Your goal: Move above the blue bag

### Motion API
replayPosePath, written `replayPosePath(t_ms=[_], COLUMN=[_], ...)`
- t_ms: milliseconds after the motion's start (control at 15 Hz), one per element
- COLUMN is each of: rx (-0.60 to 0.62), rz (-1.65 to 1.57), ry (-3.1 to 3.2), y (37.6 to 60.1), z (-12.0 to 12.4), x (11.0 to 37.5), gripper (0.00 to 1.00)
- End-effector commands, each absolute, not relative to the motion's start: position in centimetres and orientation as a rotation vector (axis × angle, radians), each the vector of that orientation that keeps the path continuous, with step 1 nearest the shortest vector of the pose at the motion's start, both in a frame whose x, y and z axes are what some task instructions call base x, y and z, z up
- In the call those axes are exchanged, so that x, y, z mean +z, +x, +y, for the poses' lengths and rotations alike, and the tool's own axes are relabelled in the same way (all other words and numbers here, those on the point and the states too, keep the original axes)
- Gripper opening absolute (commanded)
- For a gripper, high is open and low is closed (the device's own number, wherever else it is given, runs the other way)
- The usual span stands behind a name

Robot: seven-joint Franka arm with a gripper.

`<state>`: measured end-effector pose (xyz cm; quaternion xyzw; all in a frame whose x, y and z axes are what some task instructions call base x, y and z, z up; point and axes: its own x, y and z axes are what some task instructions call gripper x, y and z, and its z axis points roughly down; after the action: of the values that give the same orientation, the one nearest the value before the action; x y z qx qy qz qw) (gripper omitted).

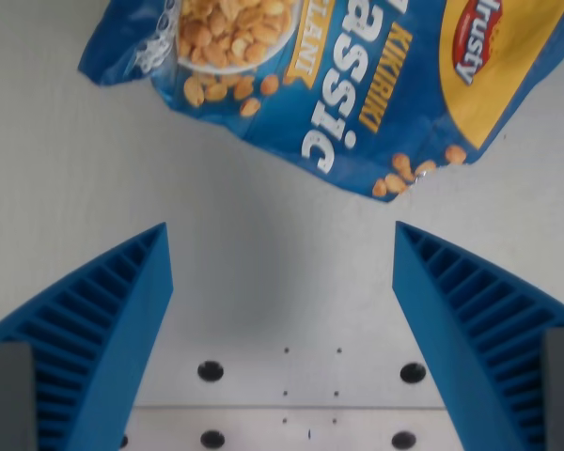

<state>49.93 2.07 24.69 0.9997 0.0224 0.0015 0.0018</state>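
Blue bag (338, 85) lies beyond your gripper (282, 246), fingers spread wide and empty over bare table (66, 169); approach unfinished, so carry forward until centred above it.

Glossy blue bag (357, 85) (plastic) — matt table (273, 282)

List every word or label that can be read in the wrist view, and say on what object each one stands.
All stand on the blue bag, cut off by the top edge:
"assic": large white letters, start cropped.
"KIKIRIKI": yellow letters beside it.
"LANI": on a yellow band, start cropped.
"rusty": red oval logo, start cropped.
Nothing else legible.
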Motion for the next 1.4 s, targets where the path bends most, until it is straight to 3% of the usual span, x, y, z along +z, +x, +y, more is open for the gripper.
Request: replayPosePath(t_ms=[67,1400], rx=[-0.025,0.01], rz=[0.082,0.056], ry=[3.135,3.149], y=[51.5,56.9], z=[1.5,-1.1], x=[24.4,21.3], gripper=[1.0,1.0])
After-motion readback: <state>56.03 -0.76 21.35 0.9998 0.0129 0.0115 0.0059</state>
